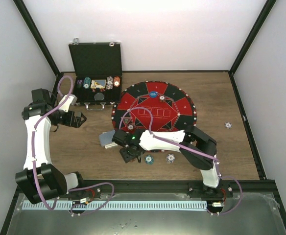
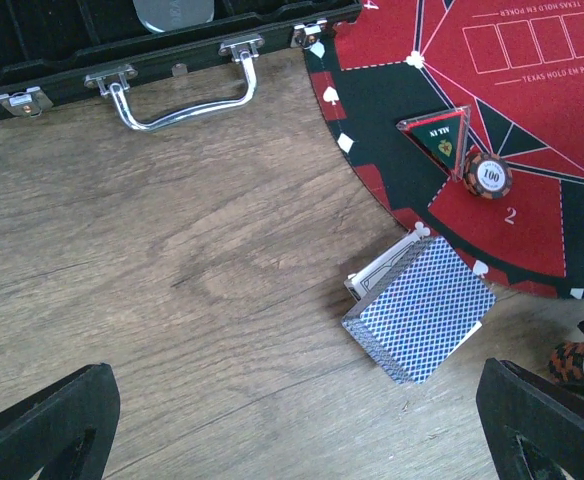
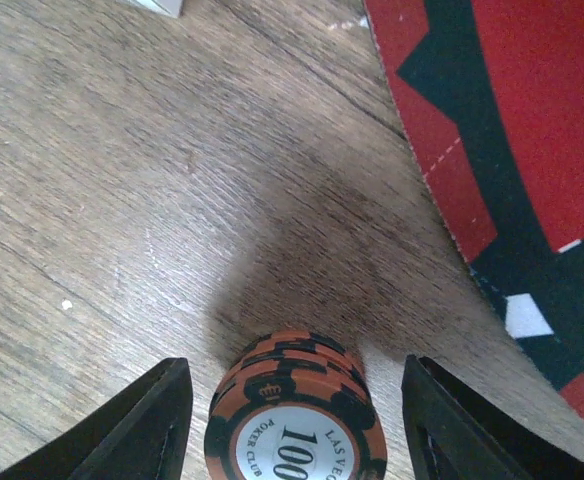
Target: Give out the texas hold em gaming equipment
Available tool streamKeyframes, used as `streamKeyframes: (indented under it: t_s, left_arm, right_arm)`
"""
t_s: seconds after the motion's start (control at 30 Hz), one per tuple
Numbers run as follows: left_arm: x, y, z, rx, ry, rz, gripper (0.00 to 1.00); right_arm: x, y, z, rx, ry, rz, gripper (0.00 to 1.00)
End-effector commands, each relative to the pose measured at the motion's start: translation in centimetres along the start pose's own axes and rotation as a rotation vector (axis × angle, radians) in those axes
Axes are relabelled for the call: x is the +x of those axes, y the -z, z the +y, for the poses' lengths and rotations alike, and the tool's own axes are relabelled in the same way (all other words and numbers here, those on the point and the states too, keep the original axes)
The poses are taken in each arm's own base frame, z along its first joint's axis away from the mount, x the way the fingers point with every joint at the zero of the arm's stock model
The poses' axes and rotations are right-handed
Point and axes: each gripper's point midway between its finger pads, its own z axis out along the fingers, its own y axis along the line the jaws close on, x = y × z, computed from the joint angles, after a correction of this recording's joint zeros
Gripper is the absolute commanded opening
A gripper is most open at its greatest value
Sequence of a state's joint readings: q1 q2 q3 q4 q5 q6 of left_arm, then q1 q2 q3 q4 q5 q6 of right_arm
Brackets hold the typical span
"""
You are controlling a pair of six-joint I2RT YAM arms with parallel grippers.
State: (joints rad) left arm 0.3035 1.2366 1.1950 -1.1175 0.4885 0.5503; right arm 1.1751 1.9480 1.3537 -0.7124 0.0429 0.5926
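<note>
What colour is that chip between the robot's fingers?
Chip: orange-brown, black stripes, white centre. Right wrist view.

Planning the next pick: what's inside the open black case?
Chip stacks, including a teal stack and an orange stack, a pale item between, a grey disc in front. Whatever lies beneath is covered.

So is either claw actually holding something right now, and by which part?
Nothing is gripped yet. The right gripper has a finger on either side of a brown-red chip stack, gaps showing on both sides; the left gripper hangs open, empty.
</note>
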Motion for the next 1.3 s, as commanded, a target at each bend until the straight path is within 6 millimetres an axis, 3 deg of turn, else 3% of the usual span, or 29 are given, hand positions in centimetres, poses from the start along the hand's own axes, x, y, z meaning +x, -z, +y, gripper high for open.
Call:
streamKeyframes:
  t_s: [0.0,0.47,0.73,1.1,1.27]
  left_arm:
    - [-0.2,0.8,-0.2,-0.015,-0.01,-0.017,1.0]
    - [-0.3,1.1,-0.3,-0.019,-0.021,-0.022,1.0]
    - [-0.2,1.0,-0.2,-0.022,-0.021,-0.022,1.0]
    - [-0.1,1.0,-0.3,-0.012,-0.019,-0.018,1.0]
    - [0.0,1.0,-0.5,-0.007,-0.019,-0.018,1.0]
  right_arm:
    - [0.6,-0.3,0.4,-0.004,0.005,0.013,0.57]
    - [0.5,0.4,0.5,0.015,0.009,-0.001,0.39]
    - [0.3,1.2,0.4,0.033,0.007,-0.011,0.23]
    - [-1.1,4.7,0.0,0.042,0.0,-0.072,0.23]
    - [-1.6,5.8,-2.3,0.062,-0.043,-0.088,0.23]
